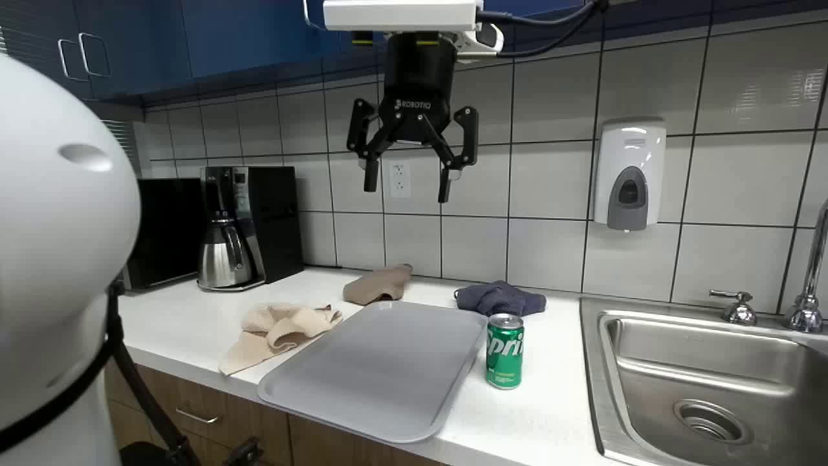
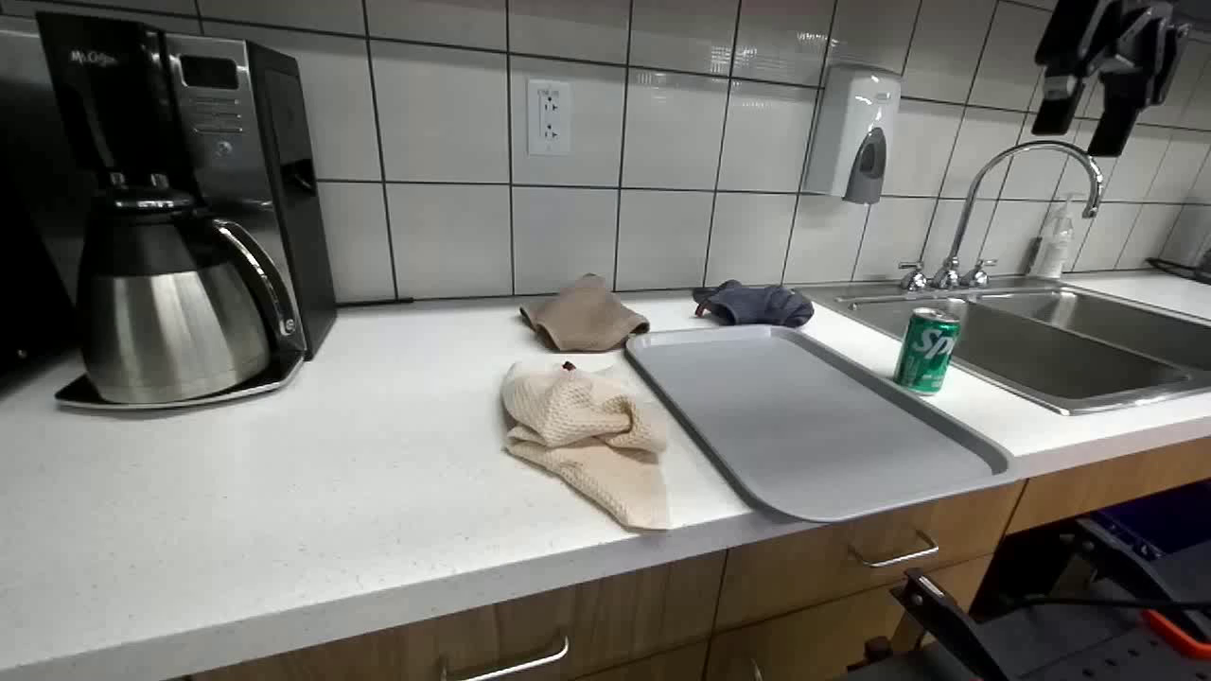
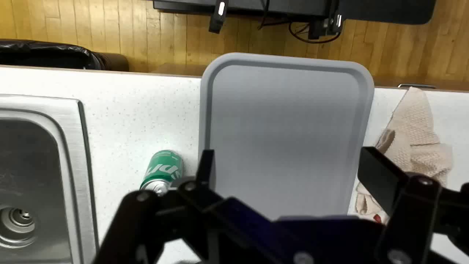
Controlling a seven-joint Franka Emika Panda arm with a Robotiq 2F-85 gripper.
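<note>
My gripper [image 1: 407,193] is open and empty, pointing down high above the counter. It also shows in an exterior view [image 2: 1079,137] at the top right, and its fingers stand wide apart in the wrist view [image 3: 287,152]. Below it lies a bare grey tray [image 1: 388,362], overhanging the counter's front edge. A green Sprite can [image 1: 504,353] stands upright beside the tray on the sink side; in the wrist view the can [image 3: 164,167] is partly hidden by a finger. A crumpled beige cloth [image 2: 587,426] lies on the tray's opposite side. A brown cloth [image 2: 585,317] and a dark blue cloth [image 2: 757,305] lie near the wall.
A coffee maker with a steel carafe [image 2: 180,303] stands near the wall. A steel sink [image 1: 592,375] with a faucet [image 2: 965,203] lies beyond the can. A soap dispenser [image 1: 631,175] hangs on the tiled wall. Blue cabinets [image 1: 259,39] hang above the counter.
</note>
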